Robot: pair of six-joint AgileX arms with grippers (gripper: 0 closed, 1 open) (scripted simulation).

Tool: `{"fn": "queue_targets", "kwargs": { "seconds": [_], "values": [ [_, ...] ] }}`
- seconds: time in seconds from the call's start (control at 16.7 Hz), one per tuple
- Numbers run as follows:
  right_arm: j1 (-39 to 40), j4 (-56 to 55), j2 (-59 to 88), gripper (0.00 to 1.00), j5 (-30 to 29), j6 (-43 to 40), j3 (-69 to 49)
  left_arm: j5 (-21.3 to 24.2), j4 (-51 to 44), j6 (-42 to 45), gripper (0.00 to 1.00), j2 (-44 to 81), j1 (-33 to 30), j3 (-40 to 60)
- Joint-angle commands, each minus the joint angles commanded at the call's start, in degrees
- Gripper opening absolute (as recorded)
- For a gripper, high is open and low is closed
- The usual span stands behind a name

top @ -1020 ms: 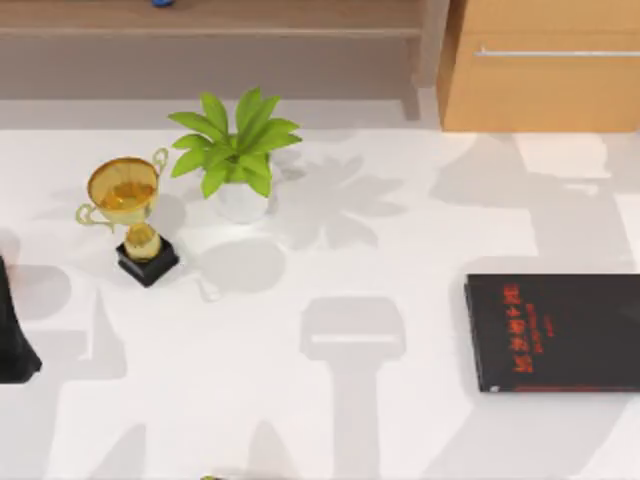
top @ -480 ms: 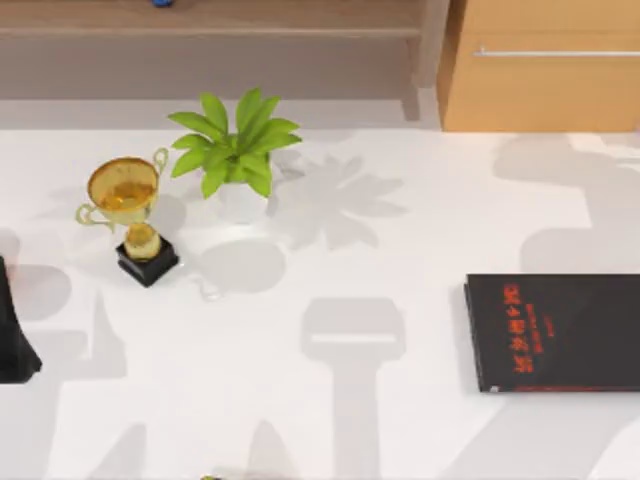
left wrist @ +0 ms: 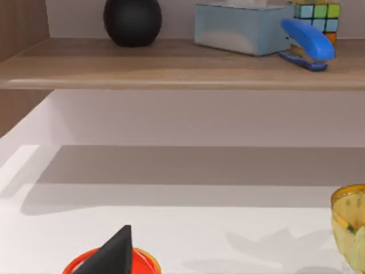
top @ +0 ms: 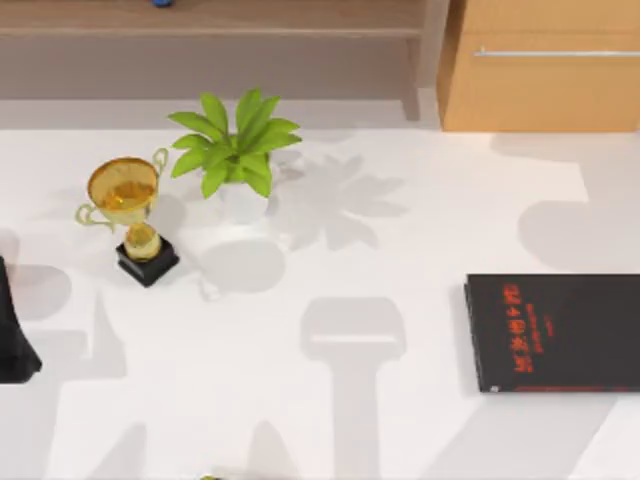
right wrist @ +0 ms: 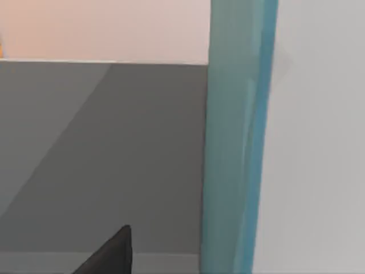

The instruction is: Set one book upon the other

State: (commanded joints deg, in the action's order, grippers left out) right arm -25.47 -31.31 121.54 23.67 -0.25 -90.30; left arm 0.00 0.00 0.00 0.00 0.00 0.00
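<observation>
Two books are yours to mind. The black book (top: 552, 332) lies flat at the table's (top: 330, 420) right side, red lettering up and cover bare, running off the top view's right edge. The teal-blue book (right wrist: 236, 142) sits close before the right wrist camera as a teal band with a pale surface touching it. You cannot tell from that view where it is over the table.

The right gripper (right wrist: 111, 254) shows as a dark tip near that teal band. You cannot tell whether it is open, closed or gripping. The left arm (top: 15, 335) sits at the table's left edge. Its left gripper (left wrist: 111, 257) shows as a dark tip in front of a red-orange disc (left wrist: 142, 261), and you cannot tell its state either.

Around them you have one gold trophy (top: 130, 215) on a black base on the table's left half, and one green potted plant (top: 235, 150) just to its right and farther back. Both stand well apart from the black book.

Behind the table stand a wooden cabinet (top: 540, 70) at the right and a shelf (left wrist: 171, 63). On the shelf you can count one black ball (left wrist: 132, 20), one pale blue tissue box (left wrist: 242, 25), one blue stapler (left wrist: 307, 43) and one coloured puzzle cube (left wrist: 319, 11)
</observation>
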Motion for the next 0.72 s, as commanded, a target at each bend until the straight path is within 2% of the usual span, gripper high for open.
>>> {"fn": "queue_targets", "kwargs": {
  "seconds": [0.3, 0.72],
  "values": [
    [0.1, 0.3, 0.4, 1.0, -0.1, 0.0, -0.7, 0.0, 0.0, 0.0, 1.0, 0.0, 0.0, 0.0],
    [0.1, 0.3, 0.4, 0.47, -0.1, 0.0, -0.7, 0.0, 0.0, 0.0, 1.0, 0.0, 0.0, 0.0]
  ]
}}
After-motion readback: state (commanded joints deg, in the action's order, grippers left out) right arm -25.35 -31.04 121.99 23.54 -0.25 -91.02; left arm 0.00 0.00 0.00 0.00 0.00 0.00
